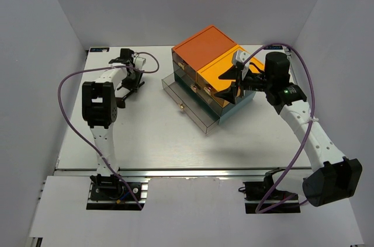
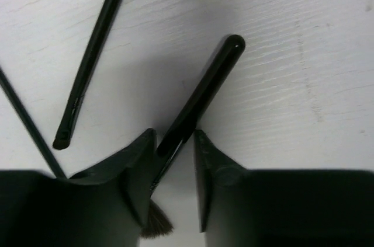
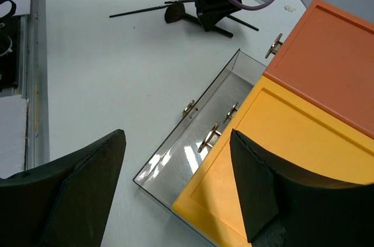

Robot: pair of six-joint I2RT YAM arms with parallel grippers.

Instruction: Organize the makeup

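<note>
My left gripper [image 1: 127,88] is down on the table at the far left and shut on a black makeup brush [image 2: 201,92]. Its handle runs diagonally between the jaws, with the brown bristles [image 2: 156,223] at the front. Two more thin black brushes [image 2: 93,54] [image 2: 23,118] lie beside it; they also show in the right wrist view [image 3: 140,10]. My right gripper [image 3: 177,136] is open and empty, held above the yellow lid and the pulled-out clear drawer [image 3: 193,142], which looks empty. Sponges, puffs, compact and tube are out of view.
The drawer box stands at the back centre, with an orange top [image 1: 204,45] and a yellow top [image 1: 234,72]. Its bottom clear drawer [image 1: 190,105] sticks out towards the front left. Grey walls enclose the white table [image 1: 158,142].
</note>
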